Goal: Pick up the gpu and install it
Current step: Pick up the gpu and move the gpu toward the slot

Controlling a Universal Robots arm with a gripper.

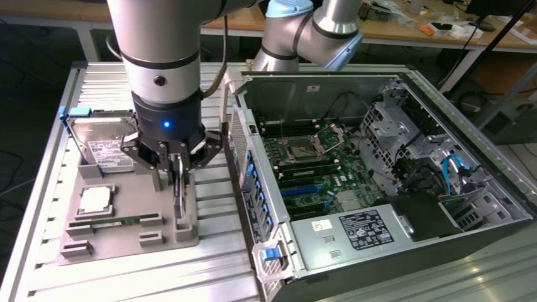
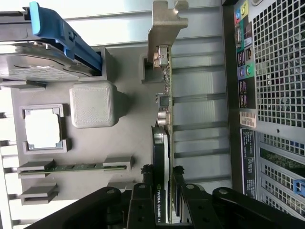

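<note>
— What surface is seen?
— A ribbed metal table point(image 1: 38, 242), wooden benches point(image 1: 50, 12) behind.
— Where is the gpu point(image 1: 180, 202) held?
— Edge-on over the grey fixture point(image 1: 134, 202), clamped between the narrowed fingers of the gripper point(image 1: 178, 182).

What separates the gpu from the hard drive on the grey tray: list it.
The gpu is a thin dark card standing on edge; the hard drive is a thicker silver block with a white label, leaning back. The hand grips the gpu; the hard drive is untouched. Only the hard drive sits in the grey tray.
</note>
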